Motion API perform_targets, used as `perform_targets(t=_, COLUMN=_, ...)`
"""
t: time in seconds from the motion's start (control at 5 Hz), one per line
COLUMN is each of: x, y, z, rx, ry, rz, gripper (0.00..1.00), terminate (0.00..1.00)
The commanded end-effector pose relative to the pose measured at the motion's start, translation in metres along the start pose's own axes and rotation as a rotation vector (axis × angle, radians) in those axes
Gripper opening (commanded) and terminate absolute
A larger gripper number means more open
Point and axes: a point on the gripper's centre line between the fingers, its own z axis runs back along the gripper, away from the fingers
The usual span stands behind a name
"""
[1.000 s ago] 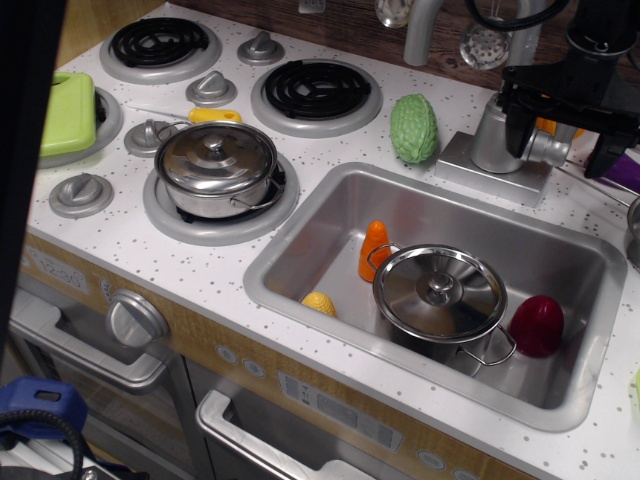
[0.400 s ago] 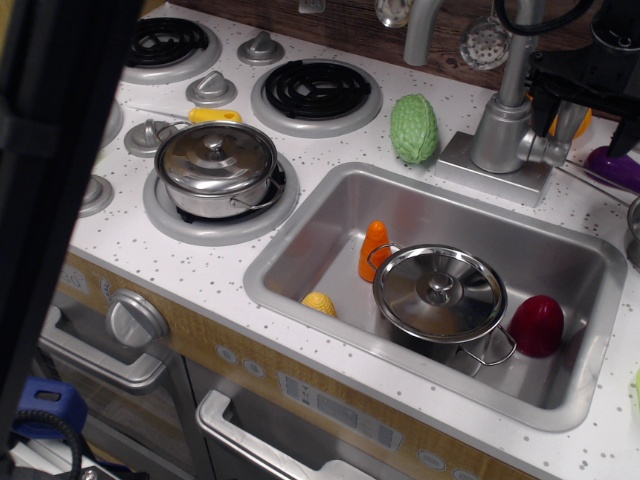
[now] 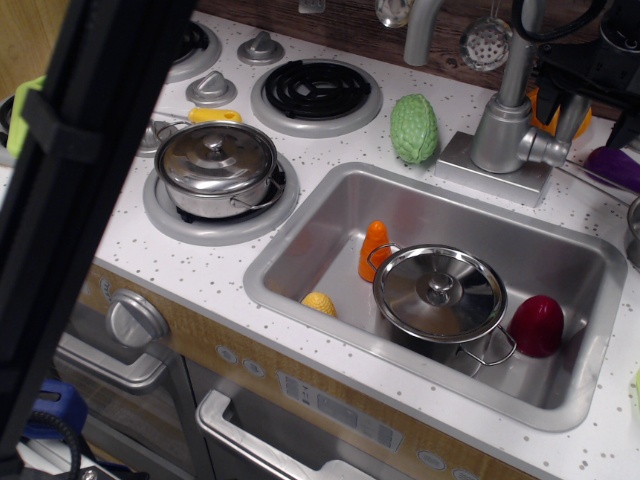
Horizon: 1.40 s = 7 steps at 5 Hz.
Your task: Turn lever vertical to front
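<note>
Needed gripper point(image 3: 590, 95), jaw state unclear and holding nothing visible, lowered squarely beside short lever point(image 3: 548, 148) before pushing frontward.

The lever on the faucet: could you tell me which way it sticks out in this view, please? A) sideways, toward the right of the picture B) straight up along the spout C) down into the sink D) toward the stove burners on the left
B: the lever juts up from the faucet body alongside the spout, roughly upright, with its rounded end free and nothing gripping it.
</note>
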Motion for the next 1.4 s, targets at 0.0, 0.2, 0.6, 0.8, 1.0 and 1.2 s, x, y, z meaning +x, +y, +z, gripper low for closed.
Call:
perform_targets(t=0.0, x=0.026, y=0.001, z=0.025, rx=0.022, ry=-0.109, rz=-0.004, gripper=1.0, terminate=0.0)
perform_targets(t=0.2, x=0.03, y=0.003, z=0.029, rx=0.053, ry=-0.129, rz=-0.016, gripper=1.0, terminate=0.0)
perform_targets(t=0.6, x=0.027, y=0.002, z=0.027, rx=0.044, ry=-0.126, rz=0.019, gripper=0.0, terminate=0.0)
perform_targets(t=0.8, x=0.019, y=0.002, z=0.029, rx=0.046, ry=-0.117, rz=0.044, gripper=0.0, terminate=0.0)
perform_targets(t=1.0, x=0.004, y=0.0, z=0.035, rx=0.043, ry=-0.091, rz=0.078, gripper=0.0, terminate=0.0)
perform_targets(t=1.2, x=-0.009, y=-0.004, z=0.041, rx=0.049, ry=-0.074, rz=0.101, gripper=0.0, terminate=0.0)
